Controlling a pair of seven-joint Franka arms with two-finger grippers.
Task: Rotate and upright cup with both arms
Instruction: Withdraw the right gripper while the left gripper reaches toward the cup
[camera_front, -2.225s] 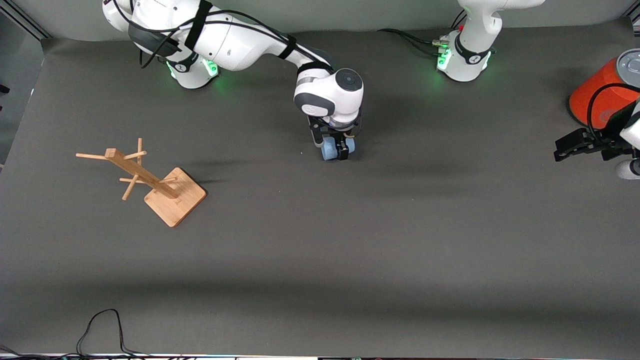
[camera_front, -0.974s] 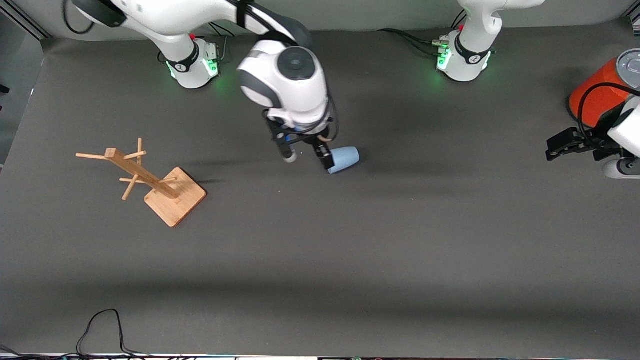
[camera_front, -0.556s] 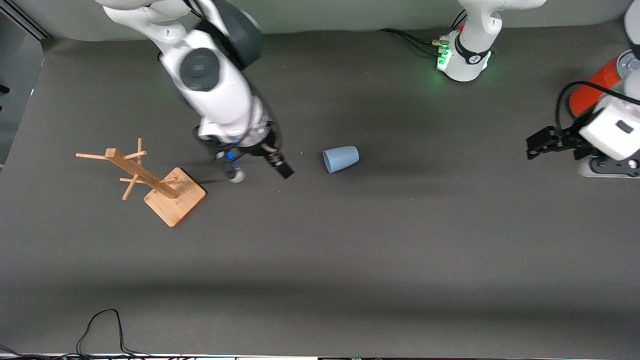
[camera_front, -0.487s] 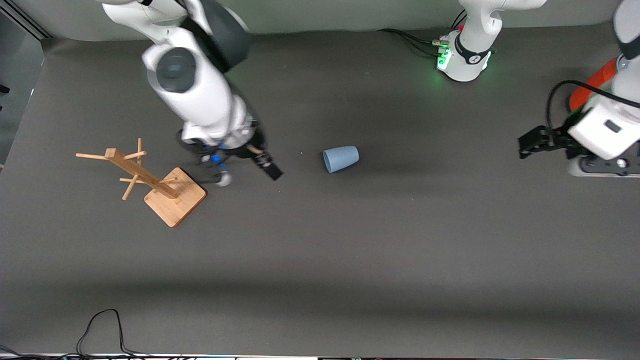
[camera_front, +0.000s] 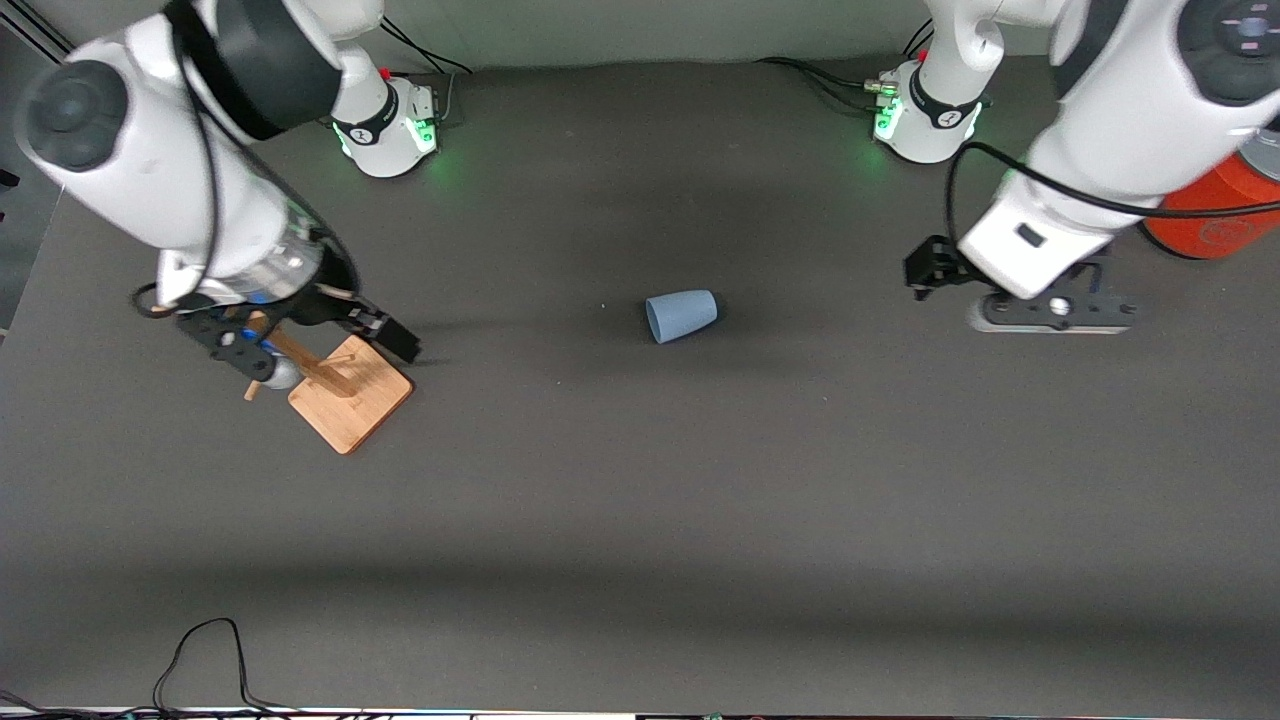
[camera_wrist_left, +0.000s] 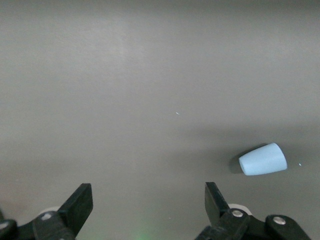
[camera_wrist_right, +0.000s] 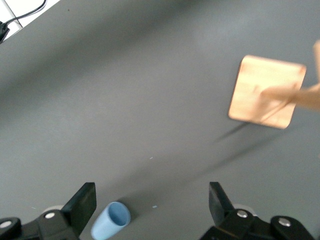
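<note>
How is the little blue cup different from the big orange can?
The cup is light blue; the can is orange. The cup is much smaller than the can. The cup lies on its side mid-table, while the can sits at the left arm's end, partly hidden by that arm. Both rest on the table, and nothing is holding either.

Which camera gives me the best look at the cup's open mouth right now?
The right wrist view: the cup lies on its side with its open rim turned toward that camera. The front view shows the whole cup on the table with its mouth edge-on. The left wrist view shows the cup side-on, mouth hidden.
</note>
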